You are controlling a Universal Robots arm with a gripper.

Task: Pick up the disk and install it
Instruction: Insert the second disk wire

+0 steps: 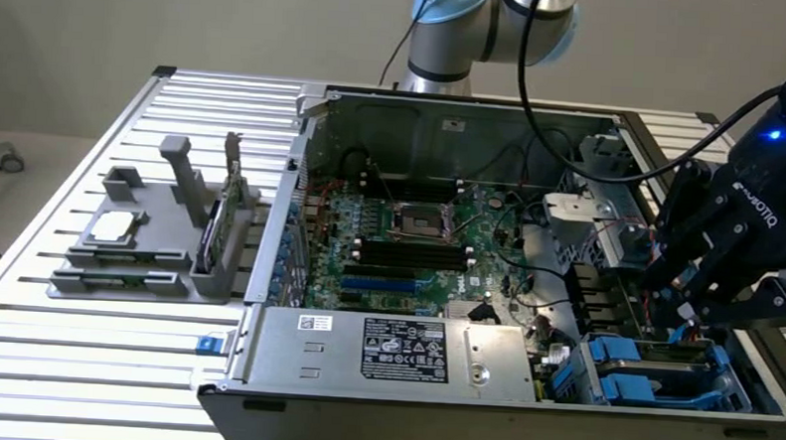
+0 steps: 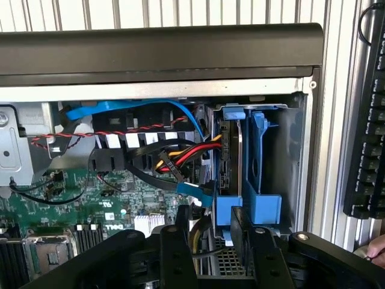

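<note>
Disk stands on edge in its blue bay at the computer case corner. It looks hard and breakable; the blue frame seems safest to grab. Gripper hangs open above, empty.

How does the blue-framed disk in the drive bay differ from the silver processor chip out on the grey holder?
The disk sits inside the computer case's drive bay, at the exterior view's right; the processor chip lies outside the case on the grey holder, at the exterior view's left. The disk stands on edge in a bright blue carrier; the chip lies flat, with no blue around it. The open gripper hangs just above the disk, far from the chip. Both are silver-grey.
</note>
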